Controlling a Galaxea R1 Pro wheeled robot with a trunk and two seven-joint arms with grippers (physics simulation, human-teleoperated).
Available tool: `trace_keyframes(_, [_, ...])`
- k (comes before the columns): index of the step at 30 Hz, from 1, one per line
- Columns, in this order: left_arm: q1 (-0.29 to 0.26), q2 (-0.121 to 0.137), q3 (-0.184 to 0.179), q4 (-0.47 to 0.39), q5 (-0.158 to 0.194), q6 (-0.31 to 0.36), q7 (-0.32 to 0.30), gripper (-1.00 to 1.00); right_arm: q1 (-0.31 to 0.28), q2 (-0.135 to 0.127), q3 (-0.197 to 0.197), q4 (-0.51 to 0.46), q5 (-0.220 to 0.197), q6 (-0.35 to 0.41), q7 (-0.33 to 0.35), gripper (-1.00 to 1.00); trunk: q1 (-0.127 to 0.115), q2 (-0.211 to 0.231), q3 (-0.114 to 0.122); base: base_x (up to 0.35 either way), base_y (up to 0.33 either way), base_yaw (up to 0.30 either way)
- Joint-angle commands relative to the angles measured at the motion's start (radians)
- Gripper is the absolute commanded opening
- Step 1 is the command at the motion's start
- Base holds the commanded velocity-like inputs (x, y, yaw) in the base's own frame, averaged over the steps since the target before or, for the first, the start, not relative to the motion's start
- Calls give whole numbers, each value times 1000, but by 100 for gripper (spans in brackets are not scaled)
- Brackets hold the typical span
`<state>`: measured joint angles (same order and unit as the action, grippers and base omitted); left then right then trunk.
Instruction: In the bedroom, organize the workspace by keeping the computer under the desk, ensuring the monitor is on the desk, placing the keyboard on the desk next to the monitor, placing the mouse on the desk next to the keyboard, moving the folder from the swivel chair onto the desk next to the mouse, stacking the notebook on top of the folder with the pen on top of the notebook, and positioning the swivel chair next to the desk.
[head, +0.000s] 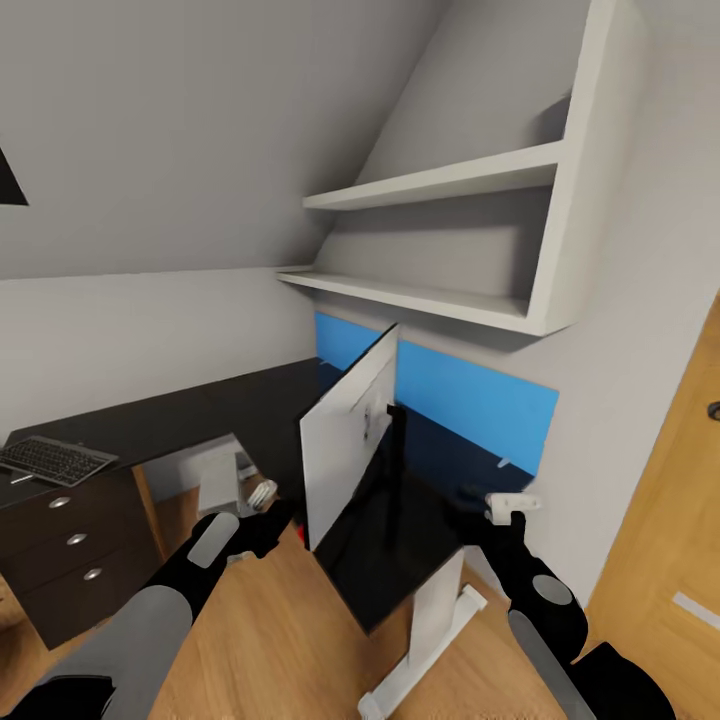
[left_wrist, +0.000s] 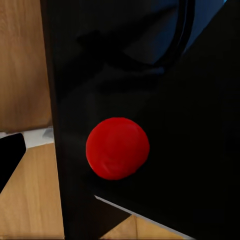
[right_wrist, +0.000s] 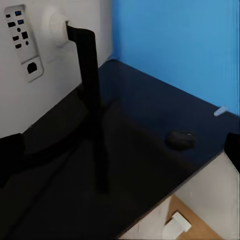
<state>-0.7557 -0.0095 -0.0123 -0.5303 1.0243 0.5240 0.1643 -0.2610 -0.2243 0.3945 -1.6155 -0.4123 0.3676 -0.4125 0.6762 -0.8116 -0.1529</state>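
At the left edge of the head view the keyboard (head: 52, 460) lies on the desk (head: 250, 405). The left gripper (head: 268, 520) appears to be open by the monitor (head: 345, 445), mid-frame; I judge placing it is underway. Next, straighten it. Right of the stand lies the mouse (right_wrist: 180, 139); the right gripper's (head: 512, 505) state I cannot tell.

The monitor (head: 345, 440) is standing on the counter (head: 250, 410), its back facing right. The mouse (right_wrist: 180, 139) is lying behind it, the keyboard (head: 50, 460) sitting far left.
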Motion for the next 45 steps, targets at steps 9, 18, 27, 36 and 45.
trace_keyframes(9, [1,-1,-1,-2,11,0,8,100,0,-1,3,-1,-8,2,-9,100,0,-1,-2,-101,-315,0])
trace_keyframes(18, [7,-2,-1,-3,8,-3,-41,100,3,-1,3,-1,-8,2,-9,100,0,-1,-2,142,-310,0])
trace_keyframes(27, [11,-2,-1,-4,7,-4,-52,100,4,-2,3,-1,-8,2,-9,100,0,-1,-2,220,-283,0])
trace_keyframes(36, [13,-1,-1,-4,5,-4,-52,100,5,-2,3,-1,-7,2,-9,100,0,-1,-2,226,-277,0])
trace_keyframes(45, [27,6,7,-3,11,-7,-52,100,6,-1,3,-1,-7,2,-10,100,0,-1,-2,136,-159,0])
